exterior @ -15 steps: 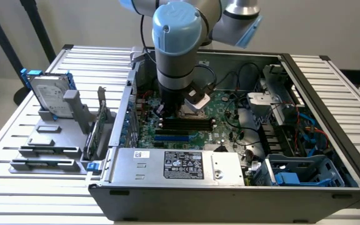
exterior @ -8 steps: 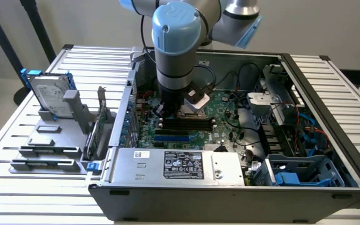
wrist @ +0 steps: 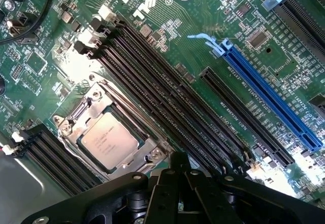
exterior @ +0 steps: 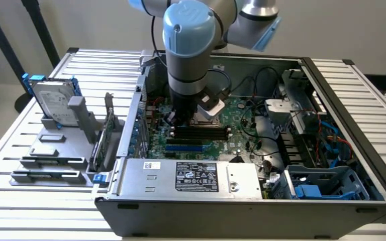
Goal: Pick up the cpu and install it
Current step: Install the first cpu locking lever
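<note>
The cpu (wrist: 109,141), a small square chip with a silvery top, lies flat in its metal-framed socket (wrist: 71,124) on the green motherboard (wrist: 167,26). My gripper (wrist: 179,159) hovers just beside the socket's corner, above the black memory slots (wrist: 167,107). Its black fingers are shut together with nothing between them. In the exterior view my arm (exterior: 187,60) reaches straight down into the open computer case (exterior: 354,100), over the middle of the board, and hides the socket.
A blue expansion slot (wrist: 269,99) runs across the board. The power supply (exterior: 193,176) fills the case's front. Cables and drive bays (exterior: 320,145) crowd the exterior view's right. Outside the case, a hard drive with a blue bracket (exterior: 54,100) stands on a grey fixture (exterior: 52,155).
</note>
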`<move>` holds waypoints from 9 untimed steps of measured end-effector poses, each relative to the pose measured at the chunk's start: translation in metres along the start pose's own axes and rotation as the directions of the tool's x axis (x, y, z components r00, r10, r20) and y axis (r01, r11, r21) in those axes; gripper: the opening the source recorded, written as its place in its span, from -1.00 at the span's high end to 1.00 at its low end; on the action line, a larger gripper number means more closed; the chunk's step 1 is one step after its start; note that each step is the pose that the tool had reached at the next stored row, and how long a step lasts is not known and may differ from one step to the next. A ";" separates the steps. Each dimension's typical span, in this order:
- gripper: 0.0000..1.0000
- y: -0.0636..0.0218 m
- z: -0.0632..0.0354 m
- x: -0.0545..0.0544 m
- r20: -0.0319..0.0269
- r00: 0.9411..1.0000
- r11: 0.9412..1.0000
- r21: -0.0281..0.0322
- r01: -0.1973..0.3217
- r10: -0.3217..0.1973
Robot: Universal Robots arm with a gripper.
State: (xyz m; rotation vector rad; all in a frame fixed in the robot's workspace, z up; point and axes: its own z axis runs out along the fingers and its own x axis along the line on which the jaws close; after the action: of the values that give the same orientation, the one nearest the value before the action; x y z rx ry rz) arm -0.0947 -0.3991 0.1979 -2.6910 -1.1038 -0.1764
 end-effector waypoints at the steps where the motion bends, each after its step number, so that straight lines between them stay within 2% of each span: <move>1: 0.79 -0.0004 -0.0014 0.001 -0.001 1.000 1.000 0.000 0.000 0.000; 9: 0.79 -0.0117 -0.0158 0.012 0.002 1.000 1.000 0.000 0.003 -0.003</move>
State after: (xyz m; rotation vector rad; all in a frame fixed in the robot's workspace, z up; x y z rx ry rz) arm -0.0947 -0.3868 0.2175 -2.6903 -1.1081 -0.1740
